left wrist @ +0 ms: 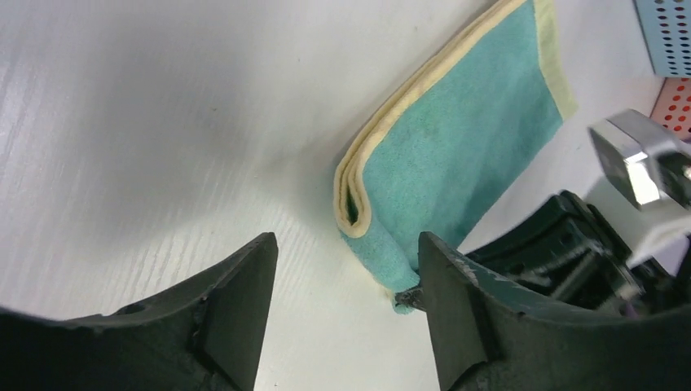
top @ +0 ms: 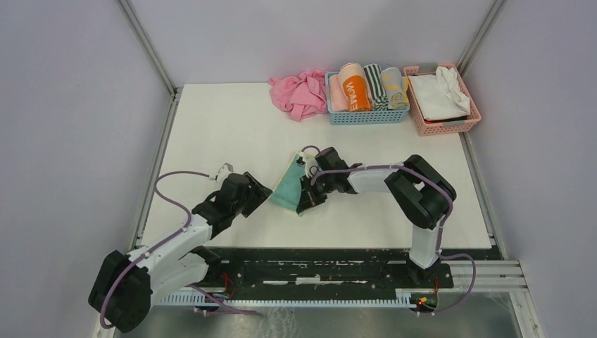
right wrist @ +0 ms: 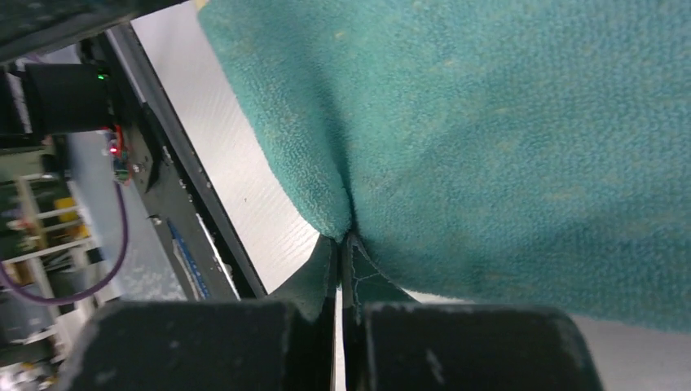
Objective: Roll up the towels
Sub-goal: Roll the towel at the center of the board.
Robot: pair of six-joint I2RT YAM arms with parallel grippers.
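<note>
Your right gripper was pinched fully shut on the near edge of the teal-and-yellow towel. The towel lay folded on the white table, around its middle, between your two arms. Your left gripper hung just beside the towel's folded end, fingers spread wide, holding nothing.

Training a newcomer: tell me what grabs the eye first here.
A folded teal towel lies mid-table, its edge pinched in the right pincer. The left pincer stands open beside it. At the far edge, a blue basket holds rolled towels, next to a crumpled pink cloth.
</note>
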